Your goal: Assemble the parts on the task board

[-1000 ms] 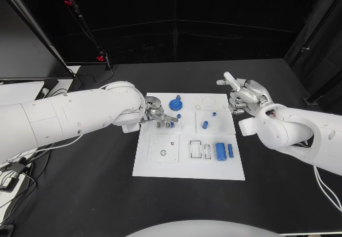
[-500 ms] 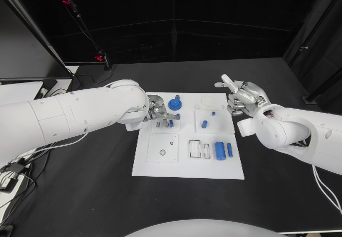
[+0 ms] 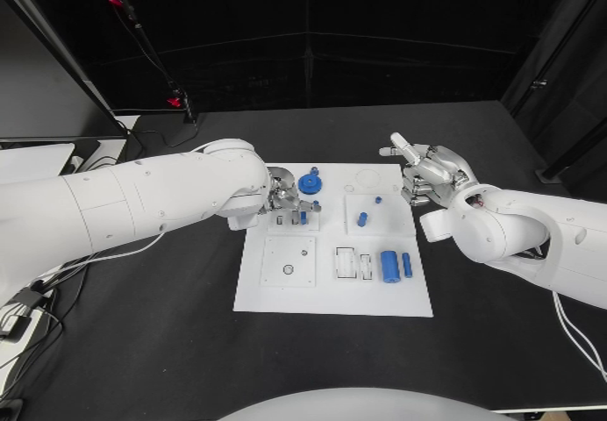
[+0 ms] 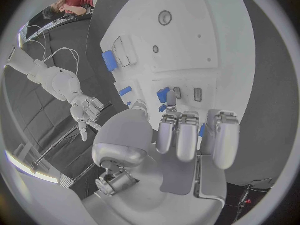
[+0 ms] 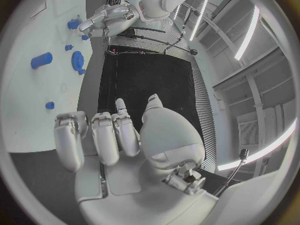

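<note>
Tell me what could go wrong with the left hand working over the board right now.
The left hand hangs low over small blue pegs on the task board; its fingers could knock one over. The blue gear sits close beside it and might get nudged. The arm hides part of the board in the head view.

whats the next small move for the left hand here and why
Probably a short descent to close the fingers on a small blue part. The left robot hand hovers over the upper left of the task board, fingers pointing down at the small blue pieces beside the blue gear, seemingly holding nothing. The right robot hand waits open beside the board.
</note>
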Robot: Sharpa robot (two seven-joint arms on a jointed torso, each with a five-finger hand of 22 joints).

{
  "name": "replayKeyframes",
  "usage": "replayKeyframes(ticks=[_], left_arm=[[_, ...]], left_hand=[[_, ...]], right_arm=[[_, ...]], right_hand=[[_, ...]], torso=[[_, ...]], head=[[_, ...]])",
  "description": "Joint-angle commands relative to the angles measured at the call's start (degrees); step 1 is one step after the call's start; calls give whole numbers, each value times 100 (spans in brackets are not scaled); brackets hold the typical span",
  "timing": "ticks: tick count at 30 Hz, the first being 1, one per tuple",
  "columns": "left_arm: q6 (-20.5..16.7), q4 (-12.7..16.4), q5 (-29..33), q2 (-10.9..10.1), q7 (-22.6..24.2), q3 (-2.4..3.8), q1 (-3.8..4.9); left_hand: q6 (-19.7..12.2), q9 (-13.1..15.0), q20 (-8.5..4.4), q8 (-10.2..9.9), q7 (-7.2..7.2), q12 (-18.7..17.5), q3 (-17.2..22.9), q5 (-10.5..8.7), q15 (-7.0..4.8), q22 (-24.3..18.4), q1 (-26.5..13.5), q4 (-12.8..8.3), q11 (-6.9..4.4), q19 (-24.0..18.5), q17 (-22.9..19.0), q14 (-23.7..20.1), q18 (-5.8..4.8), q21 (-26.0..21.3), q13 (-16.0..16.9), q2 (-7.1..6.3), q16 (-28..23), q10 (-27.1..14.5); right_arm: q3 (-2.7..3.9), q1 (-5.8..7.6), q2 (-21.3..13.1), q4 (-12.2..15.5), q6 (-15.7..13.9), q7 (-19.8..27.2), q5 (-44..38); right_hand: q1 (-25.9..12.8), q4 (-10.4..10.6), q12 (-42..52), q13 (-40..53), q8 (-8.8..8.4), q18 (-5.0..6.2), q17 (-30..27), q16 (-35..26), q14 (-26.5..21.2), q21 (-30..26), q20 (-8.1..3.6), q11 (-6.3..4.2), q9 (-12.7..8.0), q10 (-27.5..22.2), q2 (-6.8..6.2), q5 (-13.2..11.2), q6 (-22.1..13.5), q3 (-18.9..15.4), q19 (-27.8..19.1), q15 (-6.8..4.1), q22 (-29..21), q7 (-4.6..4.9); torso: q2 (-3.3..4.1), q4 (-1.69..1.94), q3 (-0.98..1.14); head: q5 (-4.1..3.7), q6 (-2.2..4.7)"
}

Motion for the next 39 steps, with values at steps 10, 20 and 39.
replayKeyframes(ticks=[10, 20, 39], left_arm=[[280, -166, -23, 119, -63, 4, -17], [331, -248, -23, 153, -86, 4, -34], [506, -302, -23, 254, -105, 4, -40]], left_hand=[[66, 98, -65, -67, -14, 20, 29, 106, -60, 1508, 223, -16, -59, 598, 1508, 600, -37, 18, 1509, 66, 5, 588], [150, 228, -96, -175, -52, 20, 63, 551, -92, 1508, 453, -4, -97, 598, 1508, 600, -37, 18, 1509, 156, 5, 588], [293, 358, -144, -404, -109, 20, 282, 934, -145, 1508, 868, -5, -149, 598, 1508, 600, -37, 18, 1509, 356, 5, 588]], right_arm=[[1, 7, -2, 31, 25, -49, 13], [0, 6, -18, 39, -10, -77, 12], [-1, 5, -23, 37, -35, -139, 12]], right_hand=[[41, -9, 15, 1508, 21, -40, 1508, 14, 607, 17, 37, 45, -8, 595, 50, 37, 2, 20, 606, 30, 1508, 378], [51, -8, 15, 1508, 23, -40, 1508, 14, 607, 17, 41, 49, -11, 595, 53, 52, -1, 23, 606, 34, 1508, 382], [66, -7, 15, 1508, 27, -40, 1508, 14, 607, 17, 46, 54, -16, 595, 62, 75, -6, 27, 606, 39, 1508, 387]], torso=[[-2, 1, 2], [-2, 0, -2], [-1, 2, 4]], head=[[-13, -24], [-25, -42], [2, -58]])
